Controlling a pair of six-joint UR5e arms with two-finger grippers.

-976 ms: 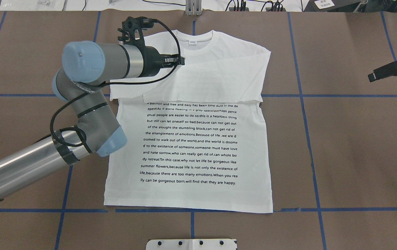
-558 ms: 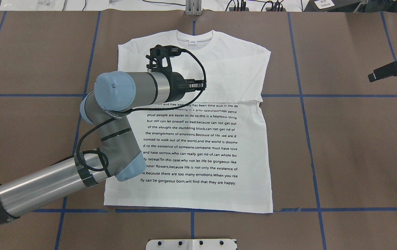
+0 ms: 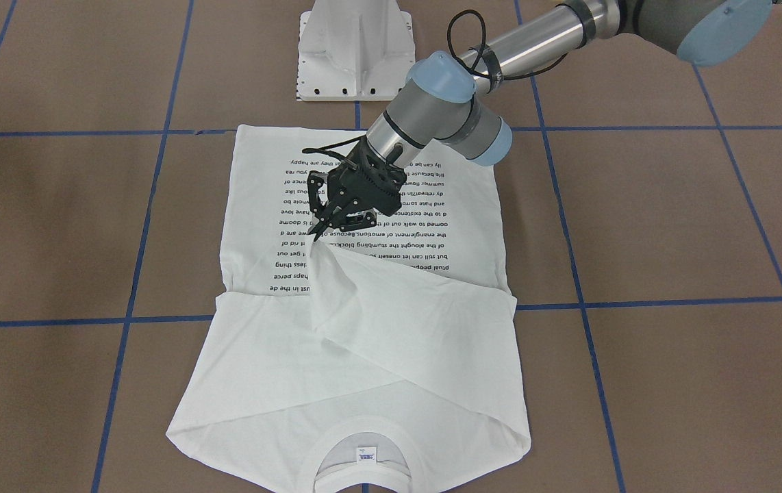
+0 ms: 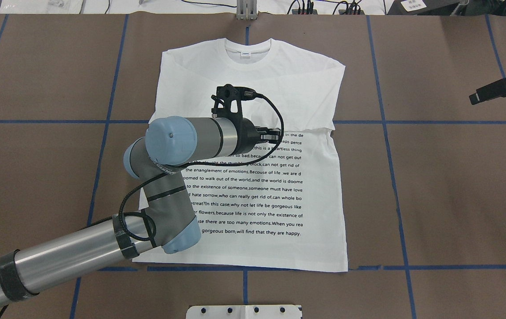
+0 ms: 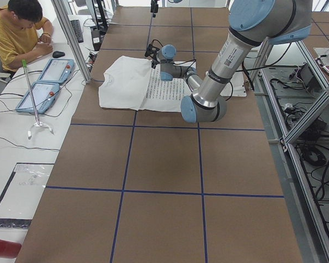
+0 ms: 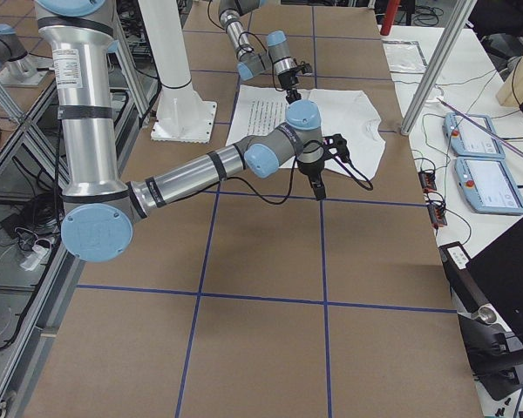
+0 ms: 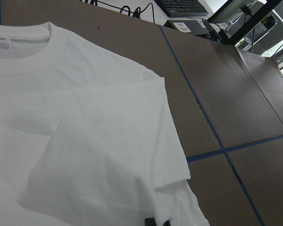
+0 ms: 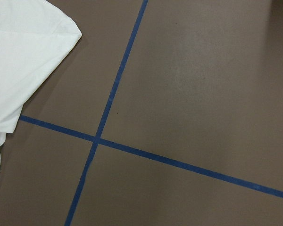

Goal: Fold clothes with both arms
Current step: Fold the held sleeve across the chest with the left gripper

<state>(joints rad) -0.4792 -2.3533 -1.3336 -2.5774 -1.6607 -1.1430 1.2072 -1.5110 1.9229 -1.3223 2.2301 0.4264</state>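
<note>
You can see the left gripper (image 3: 319, 234) pinching the shirt (image 3: 261, 356) mid-frame. The right gripper (image 4: 473, 98) sits far right. Open or closed, you cannot tell.

Overhead cam sits behind the robot, up high, looking forward and down on the whole table (image 4: 457, 199). The front one faces back at the robot from across it, steep and closer in. The two side cams look along the table from either end, farther off. Both wrist cams hang low near the surface. All six catch some of the T-shirt (image 4: 279, 79).
</note>
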